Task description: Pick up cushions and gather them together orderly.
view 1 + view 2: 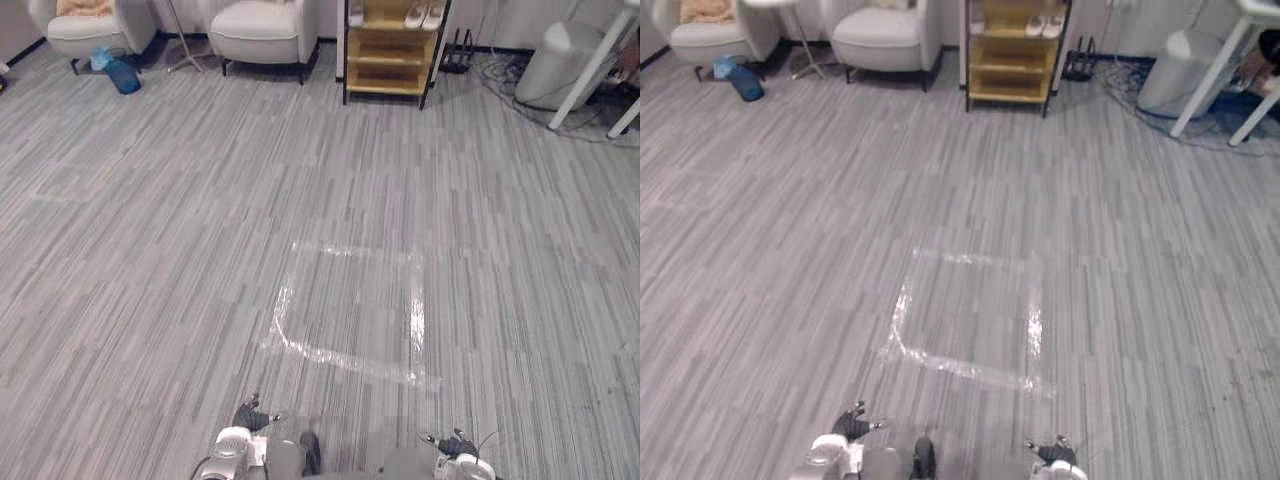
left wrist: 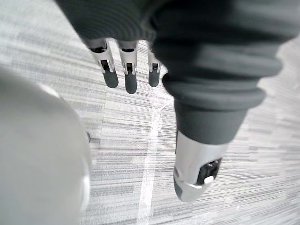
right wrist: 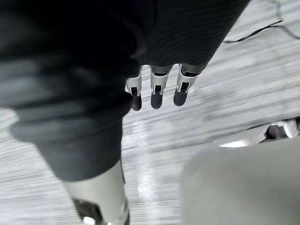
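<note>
A tan cushion point(image 1: 85, 8) lies on the seat of the left white armchair point(image 1: 95, 35) at the far left of the room. My left hand point(image 2: 130, 77) hangs low over the grey floor, its fingers straight and its thumb point(image 2: 197, 164) apart, holding nothing. My right hand point(image 3: 157, 93) hangs the same way, open and empty above the floor.
A square of clear tape point(image 1: 350, 310) marks the floor just ahead. Along the far wall stand a second white armchair point(image 1: 262, 35), a wooden shelf point(image 1: 388, 60) with shoes, a blue container point(image 1: 122, 75), a white bin point(image 1: 560, 60) and white table legs point(image 1: 597, 62) among cables.
</note>
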### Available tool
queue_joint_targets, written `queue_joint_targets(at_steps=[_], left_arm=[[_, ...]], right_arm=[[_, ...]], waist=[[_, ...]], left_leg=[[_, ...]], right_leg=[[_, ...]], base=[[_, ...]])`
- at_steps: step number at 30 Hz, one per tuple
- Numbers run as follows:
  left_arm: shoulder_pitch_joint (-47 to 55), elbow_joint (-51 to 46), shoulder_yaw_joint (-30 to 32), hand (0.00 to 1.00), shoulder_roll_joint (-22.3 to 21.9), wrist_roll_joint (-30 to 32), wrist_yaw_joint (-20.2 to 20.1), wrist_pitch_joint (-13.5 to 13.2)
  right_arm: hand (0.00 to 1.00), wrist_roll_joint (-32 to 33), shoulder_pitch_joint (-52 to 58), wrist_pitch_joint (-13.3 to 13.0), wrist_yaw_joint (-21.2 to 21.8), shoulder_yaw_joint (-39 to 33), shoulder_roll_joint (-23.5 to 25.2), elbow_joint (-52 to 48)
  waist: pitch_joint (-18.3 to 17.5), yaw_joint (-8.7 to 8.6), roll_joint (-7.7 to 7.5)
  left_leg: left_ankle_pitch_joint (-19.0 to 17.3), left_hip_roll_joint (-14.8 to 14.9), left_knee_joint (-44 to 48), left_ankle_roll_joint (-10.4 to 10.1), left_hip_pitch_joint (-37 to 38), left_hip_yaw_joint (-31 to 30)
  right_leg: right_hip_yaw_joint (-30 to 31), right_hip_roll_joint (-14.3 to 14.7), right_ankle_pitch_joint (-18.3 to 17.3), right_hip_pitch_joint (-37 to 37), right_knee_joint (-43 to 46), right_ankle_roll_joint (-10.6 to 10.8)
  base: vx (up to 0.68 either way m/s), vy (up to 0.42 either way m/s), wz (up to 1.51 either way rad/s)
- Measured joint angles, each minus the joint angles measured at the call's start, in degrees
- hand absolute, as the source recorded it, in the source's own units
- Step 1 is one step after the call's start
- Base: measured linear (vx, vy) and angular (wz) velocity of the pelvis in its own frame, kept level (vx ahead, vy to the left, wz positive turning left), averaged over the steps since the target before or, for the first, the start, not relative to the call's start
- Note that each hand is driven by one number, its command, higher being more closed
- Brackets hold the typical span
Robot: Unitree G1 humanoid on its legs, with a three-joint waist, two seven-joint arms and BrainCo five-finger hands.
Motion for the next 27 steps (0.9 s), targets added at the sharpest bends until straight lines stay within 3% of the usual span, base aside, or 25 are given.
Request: queue_joint_targets(at_steps=[2, 4, 5, 6, 7, 9, 10, 11, 12, 13, 15, 17, 19, 20, 21, 22, 25, 27], left_arm=[[-0.20, -0.03, -0.01, 0.00, -0.02, 0.00, 0.00, -0.01], [-0.07, -0.05, -0.15, 0.00, 0.04, 0.03, 0.01, -0.04], [0.71, -0.01, -0.65, 0.00, 0.61, 0.04, 0.01, -0.09], [0.74, 0.61, -0.94, 0.00, 0.31, 0.09, -0.05, -0.08], [0.76, 0.98, -0.80, 0.00, -1.05, 0.10, -0.03, -0.06], [0.51, 1.12, -0.46, 0.00, -2.40, 0.22, -0.08, -0.14], [0.16, 1.03, 0.29, 0.00, -2.91, 0.29, -0.12, -0.10], [0.10, 0.12, 2.23, 0.00, -3.77, 0.30, -0.15, -0.08], [0.29, -1.17, 3.22, 0.00, -4.34, 0.29, -0.14, -0.12], [0.28, -2.55, 3.59, 0.00, -4.64, 0.30, -0.20, -0.15], [0.28, -4.07, 3.44, 0.00, -4.49, 0.28, -0.19, -0.15], [0.25, -5.16, 3.39, 0.00, -4.73, 0.25, -0.15, -0.25], [-0.10, -5.40, 2.09, 0.00, -4.82, 0.24, -0.11, -0.28], [-0.08, -5.38, 1.67, 0.00, -4.90, 0.24, -0.15, -0.28], [0.06, -5.16, 1.06, 0.00, -5.01, 0.22, -0.16, -0.37], [0.04, -5.05, 0.85, 0.00, -4.57, 0.16, -0.06, -0.42], [-0.59, -3.98, -0.07, 0.00, -2.14, 0.17, -0.31, -0.34], [-0.57, -3.85, -0.06, 0.00, -1.73, 0.16, -0.83, -0.32]], right_arm=[[0.00, 0.00, -1.11, -0.22, 0.00, 0.31, -0.40, -0.32], [0.00, 0.01, -1.82, -0.52, -0.01, 0.43, -0.52, -0.50], [0.00, 0.01, -1.31, -0.50, -0.03, 0.75, -0.32, -0.39], [0.00, 0.00, -0.42, -0.48, 0.03, 0.99, -0.88, 0.00], [0.00, 0.01, -0.37, -0.32, -0.05, 0.93, -2.15, 0.17], [0.00, 0.01, -0.23, -0.31, -0.05, -0.21, -2.40, 0.06], [0.00, 0.06, 0.09, -0.26, -0.08, -1.10, -2.20, -0.02], [0.00, 0.06, 1.20, -0.18, -0.13, -0.62, -1.56, -0.59], [0.00, 0.17, 1.97, -0.09, -0.26, -0.47, -0.83, -1.64], [0.00, 0.19, 2.39, -0.02, -0.52, -0.09, -0.46, -3.09], [0.00, 0.39, 2.52, 0.07, -0.63, 0.11, 0.21, -3.99], [0.00, 0.90, 2.16, -0.05, -0.72, -0.05, 0.96, -4.89], [0.00, 2.29, 1.00, -0.06, -0.75, -0.40, 1.19, -4.77], [0.00, 2.44, 1.07, -0.06, -0.72, -0.53, 1.11, -4.70], [0.00, 2.40, 1.01, -0.08, -0.73, -0.61, 0.47, -4.29], [0.00, 2.35, 0.91, 0.06, -0.75, -0.10, 0.87, -3.22], [0.00, 2.20, 0.54, 0.10, -0.61, 0.47, 1.86, -2.13], [0.00, 1.12, 0.92, 0.15, -0.60, 0.25, 1.68, -1.92]], waist=[[0.56, -0.50, 1.13], [0.72, -1.14, 1.23], [0.37, -2.11, -0.09], [0.40, -2.75, -0.14], [-0.07, -2.31, 1.85], [-0.18, -2.84, 2.70], [-0.14, -2.92, 2.83], [-0.07, -2.91, 2.90], [0.26, -2.86, 3.03], [0.78, -2.30, 2.66], [1.06, -1.93, 1.88], [1.13, -1.44, 1.72], [1.18, -0.63, 1.61], [1.12, -0.35, 1.70], [0.87, 0.28, 2.57], [0.72, 1.35, 2.10], [0.04, 0.55, -1.47], [-0.52, 0.98, -2.45]], left_leg=[[0.00, 1.94, -1.47, 0.00, 2.90, 0.02], [-0.02, 3.42, -2.69, -0.04, 5.04, -0.28], [-1.23, 3.28, -3.19, -2.14, 6.38, -1.11], [-3.18, 3.65, -3.15, -5.08, 8.29, -2.62], [-3.33, 5.68, -2.94, -5.36, 8.69, -2.79], [-3.04, 7.27, 4.59, -5.77, 6.00, -4.40], [-2.41, 8.44, 12.14, -6.88, 3.07, -5.22], [1.28, 10.35, 25.44, -8.98, -2.28, -6.44], [3.92, 12.32, 35.89, -8.98, -6.25, -6.88], [2.88, 14.52, 47.03, -7.97, -10.85, -6.03], [0.69, 14.89, 50.45, -7.30, -15.60, -4.58], [-1.63, 14.29, 43.75, -6.01, -19.08, -1.25], [-1.45, 8.05, 23.35, -6.35, -20.38, -1.99], [0.25, 5.85, 15.75, -7.02, -19.85, -3.54], [5.88, 3.86, 4.23, -7.69, -18.97, -6.56], [12.47, 2.69, 2.67, -5.72, -17.08, -7.85], [9.90, -0.21, 4.91, -2.82, -16.80, -6.61], [8.06, -1.44, 5.87, -1.38, -15.68, -5.09]], right_leg=[[-5.40, 0.79, -0.30, -4.12, -9.35, -1.56], [-5.46, 2.60, 4.76, -7.13, -21.15, -1.89], [-3.44, 3.40, 14.04, -7.12, -33.58, -1.71], [-1.90, 4.02, 21.22, -7.33, -32.62, -5.05], [-2.27, 5.25, 19.95, -7.87, -30.20, -5.05], [-3.19, 5.93, 14.37, -7.77, -27.22, -6.08], [-3.92, 6.26, 12.80, -6.20, -27.14, -6.58], [-4.57, 7.03, 11.15, -3.15, -27.85, -7.39], [-5.17, 7.66, 10.09, 0.10, -28.93, -7.98], [-5.09, 8.89, 8.86, 4.72, -30.74, -8.70], [-4.65, 9.08, 7.68, 9.64, -33.26, -8.75], [-3.38, 8.95, 7.29, 13.05, -35.75, -8.23], [-1.35, 7.47, 6.33, 15.89, -37.39, -6.68], [-0.59, 7.09, 5.95, 16.52, -37.68, -6.08], [0.97, 7.52, 5.08, 17.57, -38.63, -4.91], [3.55, 7.61, 4.20, 19.00, -39.06, -3.84], [5.25, 4.29, 3.75, 20.41, -39.18, -3.07], [7.69, 2.95, 4.41, 20.38, -37.67, -2.11]], base=[[0.55, -0.133, 0.10], [0.45, -0.173, 0.28], [0.50, -0.239, 0.56], [0.60, -0.283, 0.40], [0.50, -0.238, 0.15], [0.41, -0.223, 0.11], [0.43, -0.280, 0.27], [0.52, -0.304, 0.23], [0.50, -0.248, 0.10], [0.48, -0.177, -0.06], [0.36, -0.102, -0.17], [0.29, -0.032, -0.33], [0.40, 0.064, -0.44], [0.49, 0.164, -0.51], [0.50, 0.212, -0.77], [0.53, 0.216, -0.69], [0.36, 0.111, -0.10], [0.42, 0.153, -0.06]])
